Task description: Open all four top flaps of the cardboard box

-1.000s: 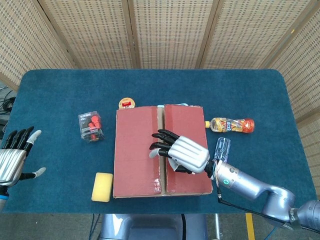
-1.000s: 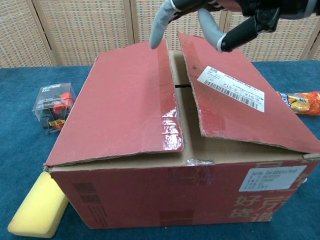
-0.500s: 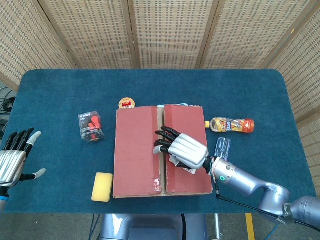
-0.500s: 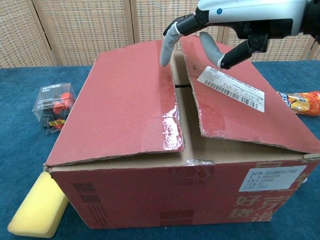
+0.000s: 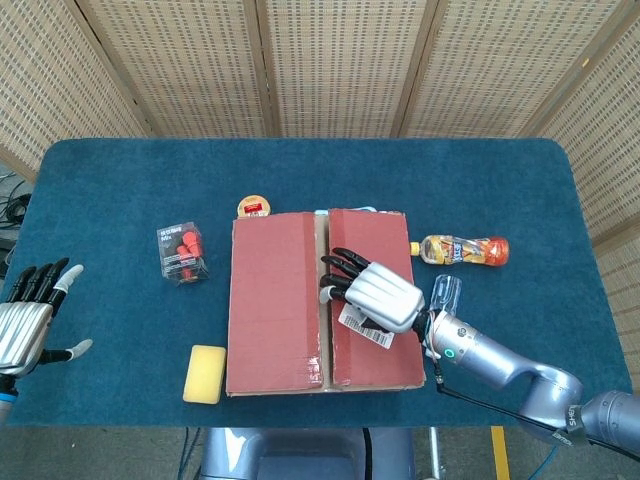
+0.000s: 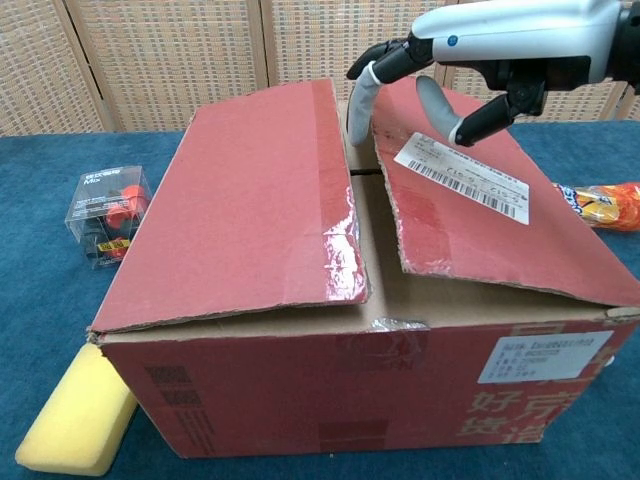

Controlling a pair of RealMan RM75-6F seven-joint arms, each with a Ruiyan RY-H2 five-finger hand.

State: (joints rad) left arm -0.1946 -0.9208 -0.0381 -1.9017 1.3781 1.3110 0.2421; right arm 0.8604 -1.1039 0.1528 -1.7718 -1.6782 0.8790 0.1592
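Sits mid-table: box (image 6: 330, 400), big, stiff cardboard, likely light, so apt to slide if pulled sideways. Both long flaps, left flap (image 6: 240, 200) and right flap (image 6: 480, 215), already sprung up along the centre seam; tape glossy, probably slick. Best hold: free inner edge, lifting and folding outward. Works at the seam: right hand (image 5: 372, 293), fingers mostly closed, astride the right flap's inner edge. Waits at the table's edge: left hand (image 5: 25, 325), fingers apart, empty.

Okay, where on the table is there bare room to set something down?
Bare cloth spans most of the far strip behind the cardboard box, and the wide left stretch between the clear case and left hand. Crowded: right of the box, by the bottle and right hand.
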